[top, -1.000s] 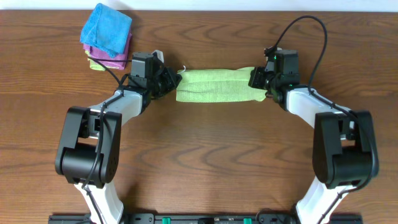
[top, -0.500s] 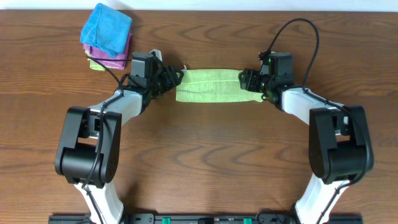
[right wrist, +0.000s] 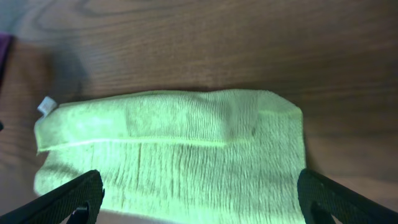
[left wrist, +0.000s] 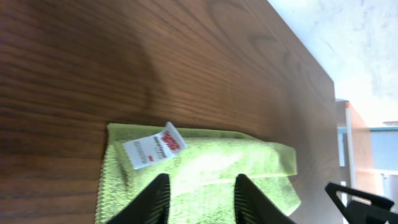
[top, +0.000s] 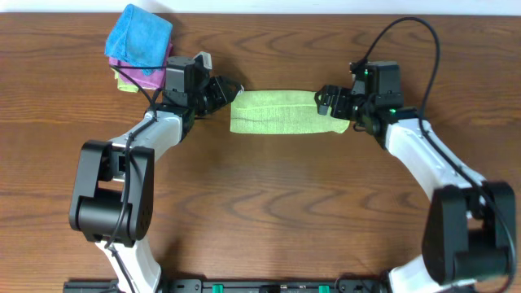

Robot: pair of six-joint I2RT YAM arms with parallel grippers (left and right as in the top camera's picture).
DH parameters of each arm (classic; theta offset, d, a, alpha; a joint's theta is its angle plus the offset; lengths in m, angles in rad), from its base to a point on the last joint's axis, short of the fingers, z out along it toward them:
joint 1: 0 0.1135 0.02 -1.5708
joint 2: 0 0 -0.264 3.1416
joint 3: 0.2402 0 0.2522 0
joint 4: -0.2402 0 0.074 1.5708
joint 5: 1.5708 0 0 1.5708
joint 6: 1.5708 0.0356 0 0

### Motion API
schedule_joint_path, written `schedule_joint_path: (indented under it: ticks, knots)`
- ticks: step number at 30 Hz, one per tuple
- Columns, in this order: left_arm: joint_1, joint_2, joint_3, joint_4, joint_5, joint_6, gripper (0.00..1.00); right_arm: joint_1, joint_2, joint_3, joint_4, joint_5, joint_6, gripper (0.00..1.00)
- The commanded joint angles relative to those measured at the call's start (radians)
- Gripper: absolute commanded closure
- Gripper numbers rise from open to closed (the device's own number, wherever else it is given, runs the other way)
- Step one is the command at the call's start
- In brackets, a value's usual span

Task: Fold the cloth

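Note:
The light green cloth [top: 281, 112] lies flat on the wooden table as a long folded strip, left to right. Its white tag [left wrist: 152, 148] sticks up at the left end. My left gripper [top: 221, 91] hovers just off that left end, its jaws apart above the cloth [left wrist: 205, 162] with nothing gripped between the fingers [left wrist: 155, 198]. My right gripper [top: 328, 102] sits over the strip's right end, jaws spread very wide. In the right wrist view the cloth [right wrist: 174, 149] fills the space below the two fingers [right wrist: 74, 199], which do not pinch it.
A stack of other cloths stands at the back left: a bright blue cloth [top: 140, 37] on top, a purple one [top: 163, 72] under it, a yellowish one [top: 126, 84] at the bottom, close behind my left wrist. The table's far edge [top: 260, 11] runs just beyond.
Both grippers were shut on the strip's ends and have opened and let go. The left one has risen a little, toward the table's far side; the right one has lifted slightly to the right.

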Motion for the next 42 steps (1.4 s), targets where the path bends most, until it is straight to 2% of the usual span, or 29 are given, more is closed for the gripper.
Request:
schedule_joint_path:
  ticks: [1, 2, 5, 13, 19, 42]
  knots:
    - [-0.008, -0.037, 0.038, 0.0, 0.044, 0.015, 0.76, -0.026, -0.059, 0.014, -0.046, 0.013, 0.056, 0.01]
    - [-0.017, -0.037, 0.041, -0.002, 0.045, 0.011, 0.77, -0.037, -0.07, 0.014, -0.068, 0.004, 0.084, 0.01]
    - [-0.048, -0.037, 0.042, -0.019, -0.002, 0.009, 0.94, -0.076, -0.078, 0.014, -0.104, -0.069, 0.134, 0.01]
    - [-0.122, -0.037, 0.045, -0.109, -0.239, 0.079, 0.94, -0.156, -0.074, -0.021, -0.113, -0.171, 0.182, 0.01]
    - [-0.156, -0.027, 0.045, -0.152, -0.353, 0.148, 0.94, -0.156, -0.043, -0.061, -0.062, -0.186, 0.24, 0.01]
    - [-0.164, 0.08, 0.047, -0.153, -0.374, 0.151, 0.94, -0.131, 0.112, -0.061, 0.007, -0.206, 0.278, 0.01]
